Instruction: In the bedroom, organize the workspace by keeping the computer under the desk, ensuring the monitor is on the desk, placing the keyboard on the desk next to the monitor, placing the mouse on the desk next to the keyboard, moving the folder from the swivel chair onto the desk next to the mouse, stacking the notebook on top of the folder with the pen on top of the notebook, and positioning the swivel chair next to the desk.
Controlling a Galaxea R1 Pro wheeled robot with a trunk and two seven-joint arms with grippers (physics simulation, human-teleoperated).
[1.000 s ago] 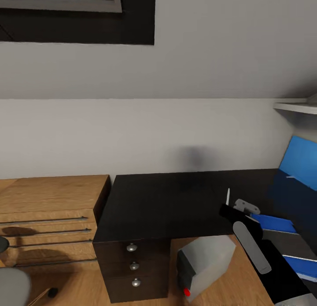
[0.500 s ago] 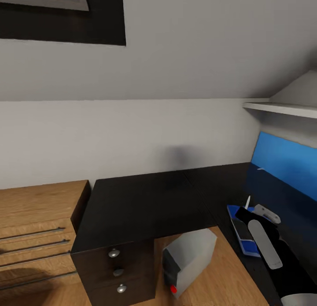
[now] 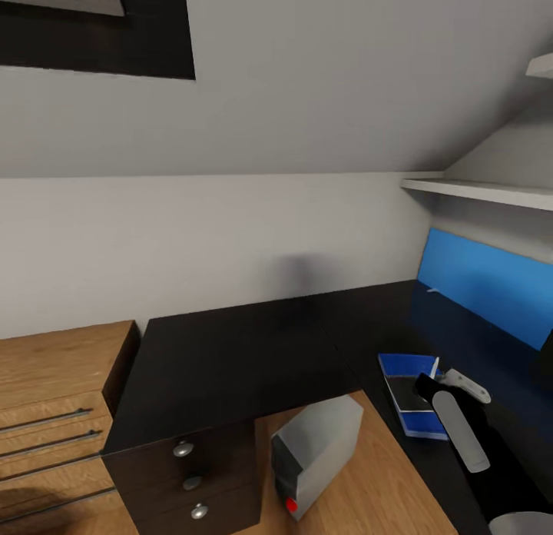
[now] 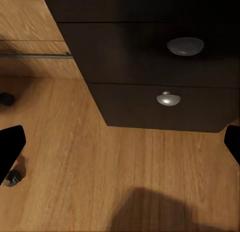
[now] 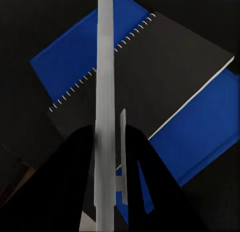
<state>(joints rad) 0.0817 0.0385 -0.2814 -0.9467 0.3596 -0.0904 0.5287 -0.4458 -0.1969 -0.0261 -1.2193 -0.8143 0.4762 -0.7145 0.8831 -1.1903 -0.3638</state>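
Gripping one pen [image 5: 104, 92], right end effector [image 5: 107, 182] above one notebook [image 5: 165, 72].

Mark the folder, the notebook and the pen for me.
folder [image 5: 65, 54]: right wrist view, bare blue corner beyond the notebook's spiral.
notebook [image 5: 165, 72]: right wrist view, middle of its dark grey cover.
pen [image 5: 105, 92]: right wrist view, mid-shaft of the white barrel.

A home room under the roof, set up as a study corner. Grey walls meet a sloped ceiling [image 3: 322, 74] with a dark-framed skylight [image 3: 92, 28]. A black desk [image 3: 230, 358] with knobbed drawers [image 3: 184, 473] stands on a wooden floor [image 3: 384, 473], beside a wooden drawer chest [image 3: 54, 397]. A computer [image 3: 311, 454] sits under the desk, and a wall shelf [image 3: 476, 191] hangs above a blue panel [image 3: 491, 281].
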